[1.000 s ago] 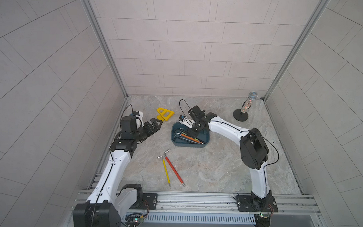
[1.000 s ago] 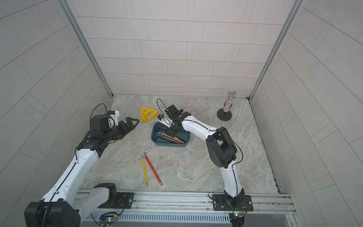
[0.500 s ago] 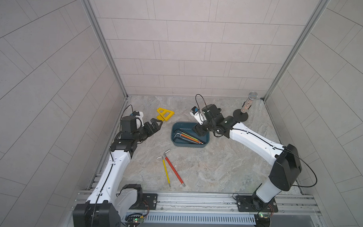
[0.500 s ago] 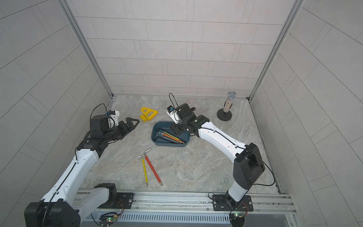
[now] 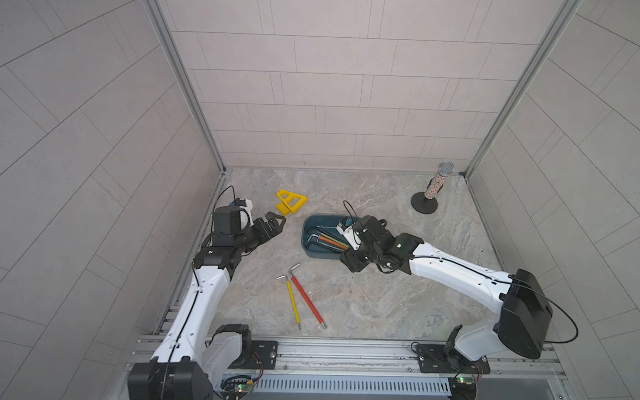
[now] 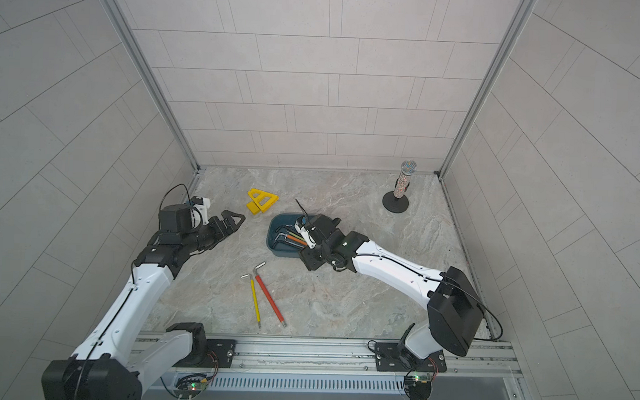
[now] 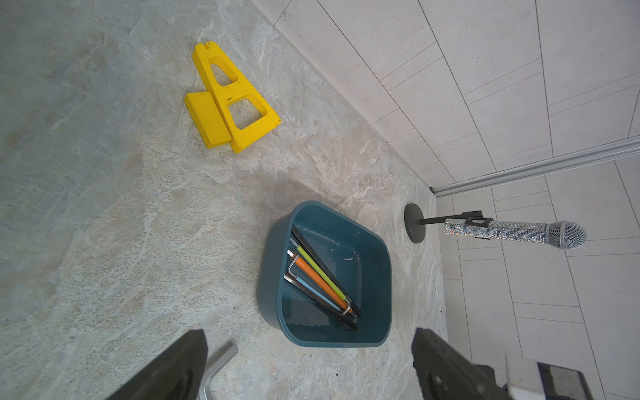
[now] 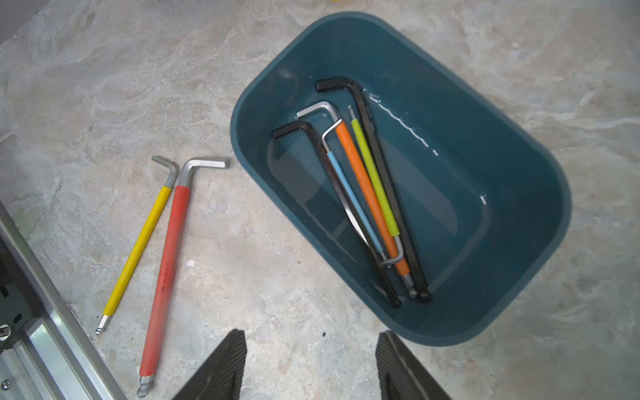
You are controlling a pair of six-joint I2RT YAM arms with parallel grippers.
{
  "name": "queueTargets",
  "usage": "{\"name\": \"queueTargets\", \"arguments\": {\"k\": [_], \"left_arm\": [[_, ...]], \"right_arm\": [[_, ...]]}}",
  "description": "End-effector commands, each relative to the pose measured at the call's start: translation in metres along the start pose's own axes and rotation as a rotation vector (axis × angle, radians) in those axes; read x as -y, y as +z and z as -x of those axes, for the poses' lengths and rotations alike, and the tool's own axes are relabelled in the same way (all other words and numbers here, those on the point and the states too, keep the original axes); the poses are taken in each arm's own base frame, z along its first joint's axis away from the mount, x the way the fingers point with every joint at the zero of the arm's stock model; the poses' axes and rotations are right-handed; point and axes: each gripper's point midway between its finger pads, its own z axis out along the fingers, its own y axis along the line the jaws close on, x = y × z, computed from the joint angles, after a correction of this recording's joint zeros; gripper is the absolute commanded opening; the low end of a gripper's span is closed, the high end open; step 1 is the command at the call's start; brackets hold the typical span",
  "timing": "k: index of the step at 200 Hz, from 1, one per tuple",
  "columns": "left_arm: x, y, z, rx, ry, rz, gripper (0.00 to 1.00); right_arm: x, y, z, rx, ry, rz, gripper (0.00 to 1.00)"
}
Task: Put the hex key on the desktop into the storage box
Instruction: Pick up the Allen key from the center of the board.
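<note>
storage box (image 5: 320,256): dark teal tub, standing on the worktop (image 5: 380,305) at the middle of both top views.
keys inside the box: five lie together along its length: an orange-sleeved key (image 8: 371,197), a light green key (image 8: 375,180), a light blue key (image 8: 355,201), and a black key (image 8: 332,85) on one side with a second black key (image 8: 291,129) on the other.
keys not yet in the box: a red-sleeved hex key (image 5: 307,300) and a thinner yellow-sleeved hex key (image 5: 293,302) lie on the worktop, lower left of the box in both top views and apart from it. They form a narrow V, bent ends toward the box; the bends are very close, maybe touching.
right tool (image 8: 311,333): released, only bare worktop between its fingers; it hangs at the lower right end of the box in both top views.
left tool (image 7: 308,332): released also, fingers wide apart, nothing held; it is left of the box, near the yellow triangular piece (image 5: 291,201).
microphone on stand (image 5: 434,183): upright, upper right corner of the worktop.
</note>
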Motion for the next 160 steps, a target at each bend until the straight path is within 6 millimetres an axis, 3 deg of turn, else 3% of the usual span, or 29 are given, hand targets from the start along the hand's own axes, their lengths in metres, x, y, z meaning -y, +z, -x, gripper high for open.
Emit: {"name": "queueTargets", "arguments": {"k": [1, 58, 99, 160], "left_arm": [[0.004, -0.009, 0.007, 0.035, 0.033, 0.006, 1.00], [-0.003, -0.017, 0.012, 0.069, 0.052, 0.068, 1.00], [-0.018, -0.028, 0.023, 0.116, 0.038, 0.139, 1.00], [-0.036, -0.027, 0.029, 0.107, -0.038, 0.164, 1.00]], "right_arm": [[-0.007, -0.003, 0.001, 0.013, 0.033, -0.020, 0.63], [-0.038, 0.027, -0.021, -0.104, 0.011, -0.018, 0.57], [-0.077, 0.049, -0.021, -0.099, 0.024, 0.036, 0.57], [-0.115, 0.074, -0.023, -0.123, 0.030, 0.051, 0.56]]}}
